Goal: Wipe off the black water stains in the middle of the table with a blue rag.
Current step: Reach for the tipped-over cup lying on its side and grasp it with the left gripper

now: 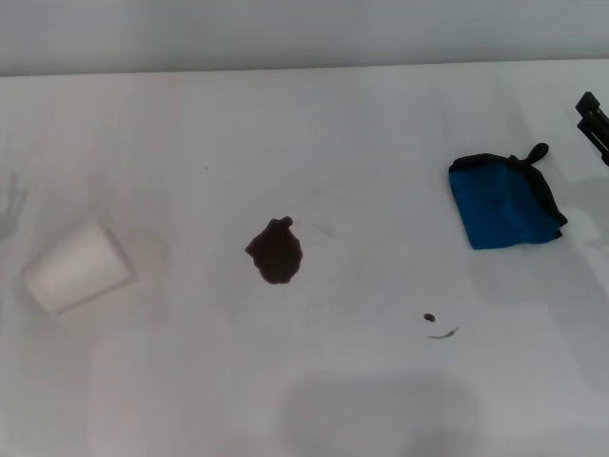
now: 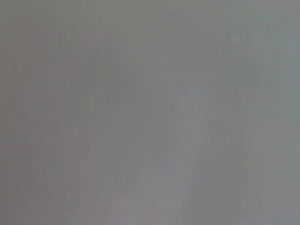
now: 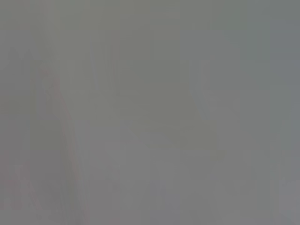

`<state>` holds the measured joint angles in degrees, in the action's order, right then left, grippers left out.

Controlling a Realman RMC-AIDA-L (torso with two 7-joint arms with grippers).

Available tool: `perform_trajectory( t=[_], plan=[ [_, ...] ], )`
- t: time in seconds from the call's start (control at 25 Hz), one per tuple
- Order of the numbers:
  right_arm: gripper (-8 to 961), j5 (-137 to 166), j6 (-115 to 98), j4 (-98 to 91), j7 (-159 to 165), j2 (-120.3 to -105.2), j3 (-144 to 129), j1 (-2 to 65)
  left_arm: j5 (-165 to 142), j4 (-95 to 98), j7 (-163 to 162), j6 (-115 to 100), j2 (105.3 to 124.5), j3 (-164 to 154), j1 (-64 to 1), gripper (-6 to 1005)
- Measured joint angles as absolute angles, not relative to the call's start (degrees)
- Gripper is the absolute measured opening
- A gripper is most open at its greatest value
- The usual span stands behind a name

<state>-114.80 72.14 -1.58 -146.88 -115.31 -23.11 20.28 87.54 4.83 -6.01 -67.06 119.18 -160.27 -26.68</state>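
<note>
At frame edge, right hand (image 1: 592, 119) cropped

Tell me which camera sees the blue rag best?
The head view. There the blue rag lies flat on the white table, with the right hand near it at the edge. Both wrist views show only plain grey, no rag at all.

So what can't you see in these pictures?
- Left end effector: not in any view; the left wrist view is blank grey.
- Right end effector: head view, cut off by the right edge beside the blue rag, so open or shut is unclear.
- Right wrist view: blank grey too.
- Tiny dot and streak near the black water stains: too small to make out.
- Paper cup: lying tipped, inside hidden.
</note>
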Motion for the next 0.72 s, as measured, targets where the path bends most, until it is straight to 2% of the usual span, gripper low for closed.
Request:
perform_trajectory(
  t=[0.72],
  plan=[
    [849,-114.8,72.0,-1.7,-146.6,-115.31,-23.1,19.6,86.8,6.1,-6.1,-68.2,119.14,-160.6,-26.0,876]
  ],
)
